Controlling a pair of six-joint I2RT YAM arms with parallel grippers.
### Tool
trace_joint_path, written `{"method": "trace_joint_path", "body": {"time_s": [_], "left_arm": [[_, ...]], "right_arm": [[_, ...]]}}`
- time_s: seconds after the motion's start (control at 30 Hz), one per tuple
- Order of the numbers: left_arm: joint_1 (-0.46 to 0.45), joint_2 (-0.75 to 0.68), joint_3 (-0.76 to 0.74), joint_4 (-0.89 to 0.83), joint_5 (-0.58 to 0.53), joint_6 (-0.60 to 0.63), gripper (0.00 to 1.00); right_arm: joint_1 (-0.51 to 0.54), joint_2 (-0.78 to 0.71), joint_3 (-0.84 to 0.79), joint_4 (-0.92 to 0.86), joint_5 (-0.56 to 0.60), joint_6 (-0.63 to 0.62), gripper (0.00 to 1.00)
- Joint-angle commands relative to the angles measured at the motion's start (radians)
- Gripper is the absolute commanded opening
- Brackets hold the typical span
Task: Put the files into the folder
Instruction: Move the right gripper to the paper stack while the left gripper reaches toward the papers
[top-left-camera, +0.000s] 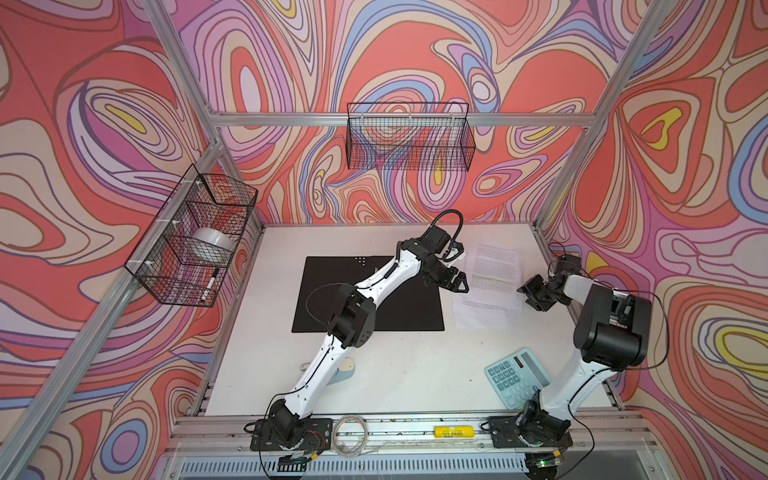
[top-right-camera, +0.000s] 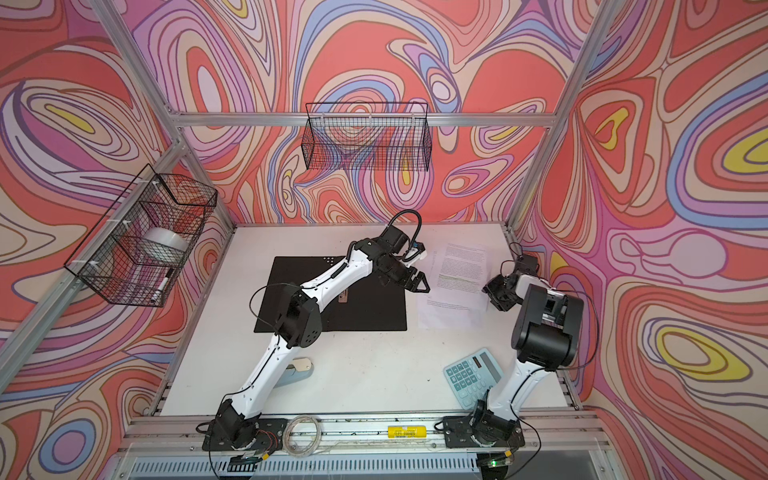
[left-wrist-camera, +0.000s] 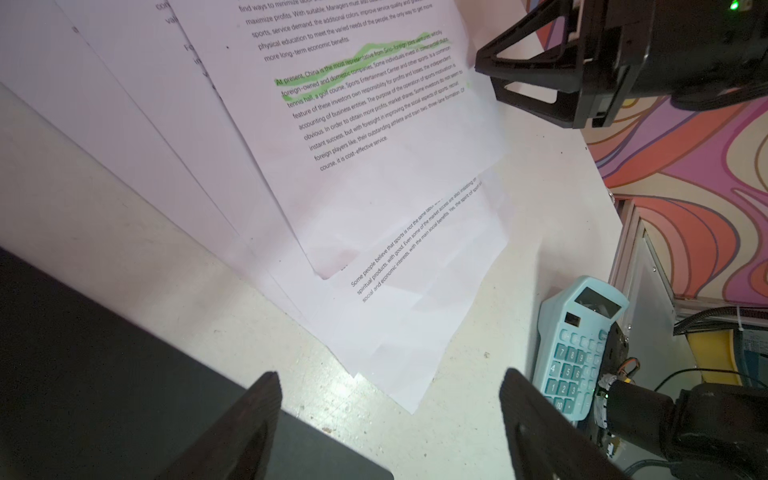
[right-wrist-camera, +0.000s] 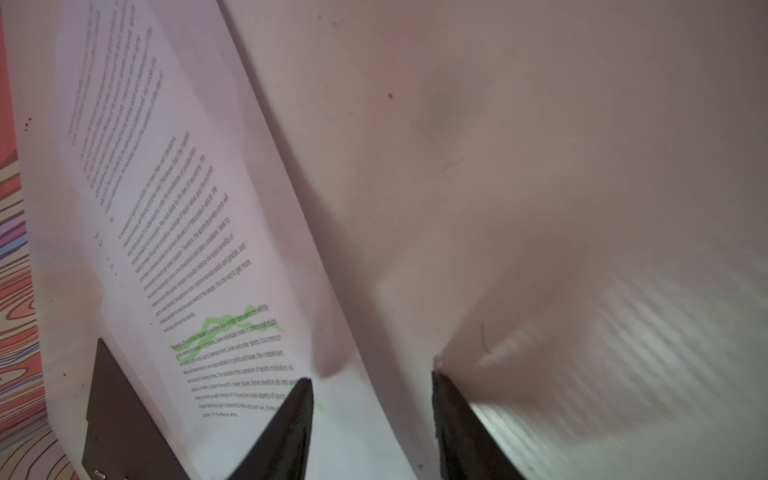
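Though wide apart, left pincer (left-wrist-camera: 390, 374) empty beside files (left-wrist-camera: 374, 208).

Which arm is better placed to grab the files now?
Probably right. The right claw sits low, open, jaws astride the files' outer edge; the left claw, also open, hovers over the gap between folder and files.

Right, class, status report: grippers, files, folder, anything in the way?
Left gripper open, between folder and files. Right gripper open at files' right edge. Files outside the open folder. Calculator clear of path.
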Motion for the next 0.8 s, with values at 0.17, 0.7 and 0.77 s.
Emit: {"method": "trace_joint_path", "body": {"time_s": [0.17,0.7,0.77], "left_arm": [[-0.002,0.085,0.054,0.099,0.016,-0.059,0.81],[-0.006,0.142,0.068,0.142,0.006,-0.086,0.78],[-0.008,0.146,0.068,0.141,0.005,-0.085,0.78]], "right_arm": [[-0.013,0.017,-0.071,0.085,-0.140,0.042,0.47],[-0.013,-0.071,-0.142,0.143,-0.281,0.080,0.38],[-0.013,-0.078,-0.148,0.156,-0.304,0.081,0.36]]}}
